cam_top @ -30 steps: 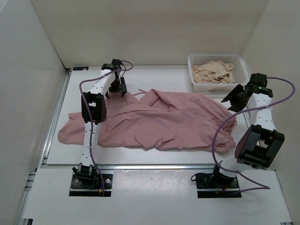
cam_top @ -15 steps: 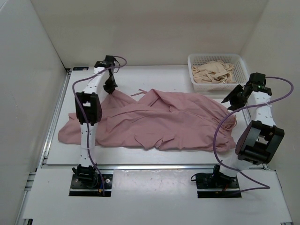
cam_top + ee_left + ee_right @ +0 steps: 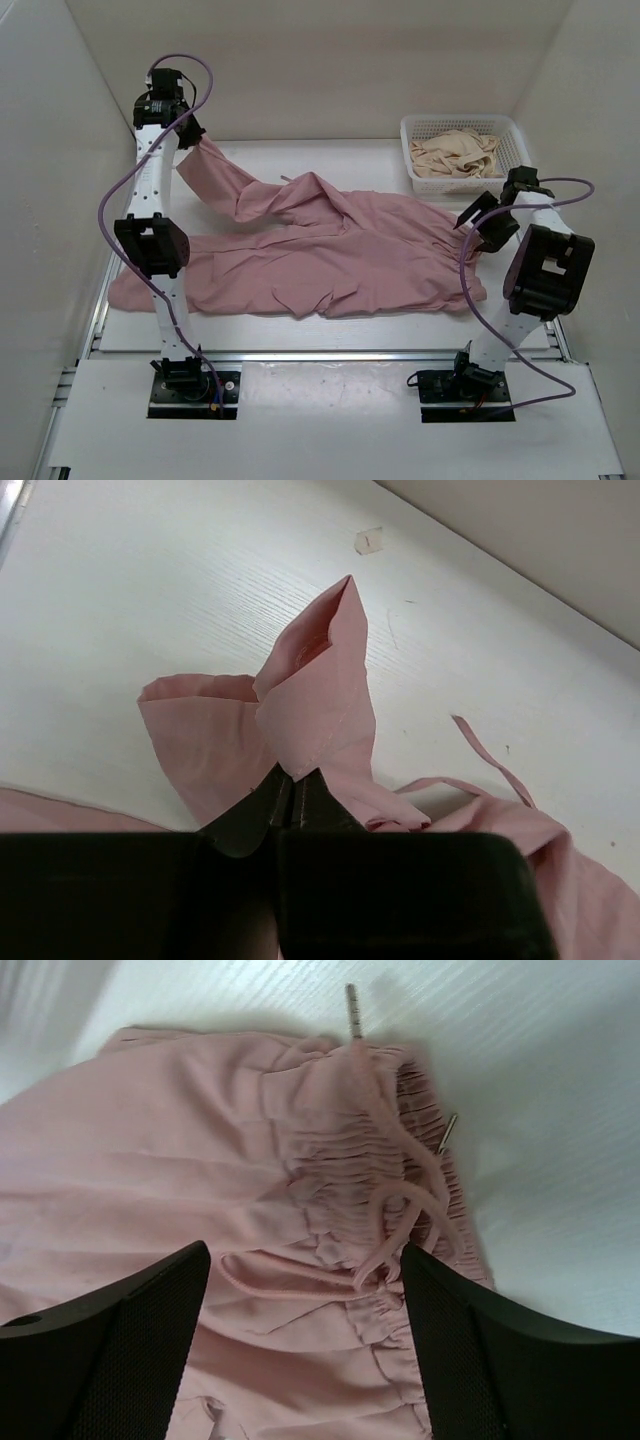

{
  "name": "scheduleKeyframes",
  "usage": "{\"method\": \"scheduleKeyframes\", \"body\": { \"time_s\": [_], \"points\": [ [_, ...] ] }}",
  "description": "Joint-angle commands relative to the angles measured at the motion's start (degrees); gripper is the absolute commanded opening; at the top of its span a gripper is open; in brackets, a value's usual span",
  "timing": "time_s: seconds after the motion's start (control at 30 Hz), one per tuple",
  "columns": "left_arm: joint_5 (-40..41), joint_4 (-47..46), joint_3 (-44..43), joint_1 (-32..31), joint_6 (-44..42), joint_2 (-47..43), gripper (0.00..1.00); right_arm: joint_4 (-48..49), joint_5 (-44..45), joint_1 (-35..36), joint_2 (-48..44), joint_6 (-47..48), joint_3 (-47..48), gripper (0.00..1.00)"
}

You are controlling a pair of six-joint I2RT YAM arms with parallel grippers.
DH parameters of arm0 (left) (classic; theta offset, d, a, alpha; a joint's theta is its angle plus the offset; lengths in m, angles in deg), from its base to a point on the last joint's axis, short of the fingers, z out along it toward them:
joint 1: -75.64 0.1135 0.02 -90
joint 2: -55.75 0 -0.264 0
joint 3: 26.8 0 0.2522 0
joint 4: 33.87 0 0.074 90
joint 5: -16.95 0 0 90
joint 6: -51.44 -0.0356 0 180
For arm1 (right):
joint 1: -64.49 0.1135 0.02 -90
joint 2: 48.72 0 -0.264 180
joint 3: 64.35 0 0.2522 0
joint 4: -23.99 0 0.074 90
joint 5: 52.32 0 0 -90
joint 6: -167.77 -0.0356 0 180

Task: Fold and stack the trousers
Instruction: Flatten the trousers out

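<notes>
- the pink trousers (image 3: 330, 260) lie spread over the middle of the white bench (image 3: 330, 160), long axis running left to right, just beyond the two arm bases.
- the lower leg lies flat, and its end reaches the near left edge of the bench.
- the waistband (image 3: 350, 1120) is at the right end of the trousers, gathered and elastic. a pink drawstring (image 3: 400, 1175) loops across it, and its two metal tips point out over the bare bench.
- the right hand (image 3: 478, 222) sits low over that waistband end. in the right wrist view its hand (image 3: 305, 1300) is spread wide, one finger on either side of the gathers, gripping nothing. i cannot tell whether the fingers touch the cloth.
- the other leg bends away from the flat cloth and rises toward the far left corner.
- the left hand (image 3: 190, 135) is raised high at that corner. in the left wrist view the hand (image 3: 292, 785) is pinched tight on a folded edge of this leg, and the cloth stands up in a point beyond the fingertips.
- a white basket (image 3: 415, 130) stands at the far right of the bench, close behind the trousers, with beige cloth (image 3: 455, 152) bundled inside.
</notes>
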Motion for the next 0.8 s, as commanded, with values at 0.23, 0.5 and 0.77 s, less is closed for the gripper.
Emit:
{"method": "scheduleKeyframes", "body": {
  "time_s": [0.23, 0.5, 0.77],
  "points": [
    [-9.46, 0.11, -1.87, 3.51, -0.47, -2.81, 0.10, 0.94, 5.23, 1.42, 5.18, 0.34, 3.46, 0.79],
    [-9.46, 0.11, 1.21, 3.51, -1.53, -3.34, 0.10, -0.91, 15.52, 4.32, -0.60, -2.91, 3.65, 0.49],
    [-9.46, -0.42, 3.58, 2.99, -1.53, -3.96, 0.10, -3.02, 13.24, 4.32, -1.06, -4.14, 6.54, 0.42]
  ]
}}
